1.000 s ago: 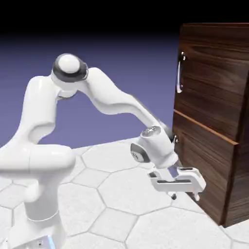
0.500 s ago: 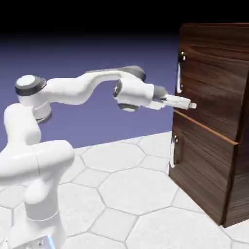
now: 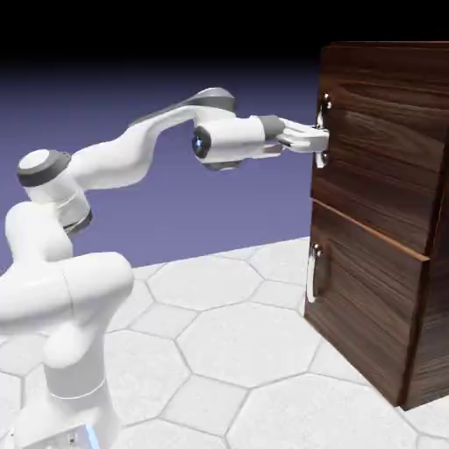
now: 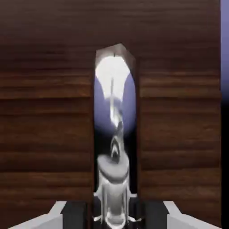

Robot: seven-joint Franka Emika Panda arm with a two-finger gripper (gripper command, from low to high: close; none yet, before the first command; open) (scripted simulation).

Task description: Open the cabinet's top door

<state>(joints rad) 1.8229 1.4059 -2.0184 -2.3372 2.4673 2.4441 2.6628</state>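
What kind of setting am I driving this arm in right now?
Almost certainly a rendered simulation, not a real room: a bare hexagon-tiled floor, a flat blue-violet backdrop and one wood-grain cabinet. The gripper is at the top door handle.

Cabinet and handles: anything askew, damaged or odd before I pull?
Nothing stands out. The cabinet stands upright, both doors shut flush. The gripper is at the top door's handle, which runs straight between its fingers in the hand view.
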